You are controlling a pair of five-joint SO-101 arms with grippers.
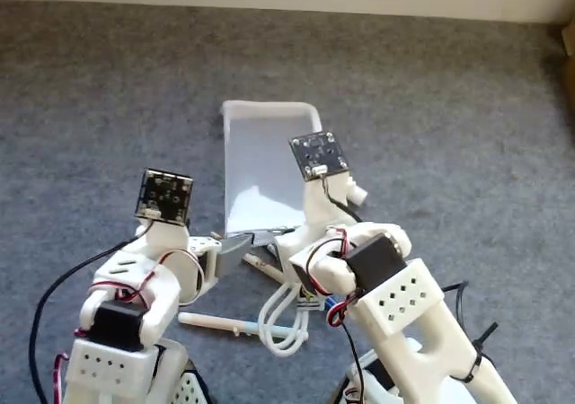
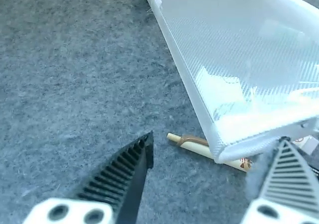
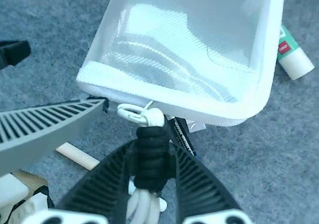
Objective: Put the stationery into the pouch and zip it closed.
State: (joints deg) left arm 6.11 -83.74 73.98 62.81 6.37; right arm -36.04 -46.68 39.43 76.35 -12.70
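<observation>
pouch [image 1: 266,144]: mid desk, long axis near-to-far, mouth open toward the arms, unzipped; contents hard to tell.
left gripper [image 2: 215,143]: fingers spread at the mouth's left corner.
right gripper [image 3: 152,157]: fingers pinching the cable bundle [image 3: 149,134] at the mouth.
still outside: pen [image 1: 235,325], glue stick [image 3: 294,59].

The left arm [image 1: 135,319] and right arm [image 1: 409,301] are formed of white printed shells pierced with small round holes, with black servo blocks set in. Red, black and white cables [image 1: 316,259] are looped at the joints. Ribbed fingers are fitted: black and grey on the left tool [image 2: 217,139], black on the right tool [image 3: 152,157].
</observation>
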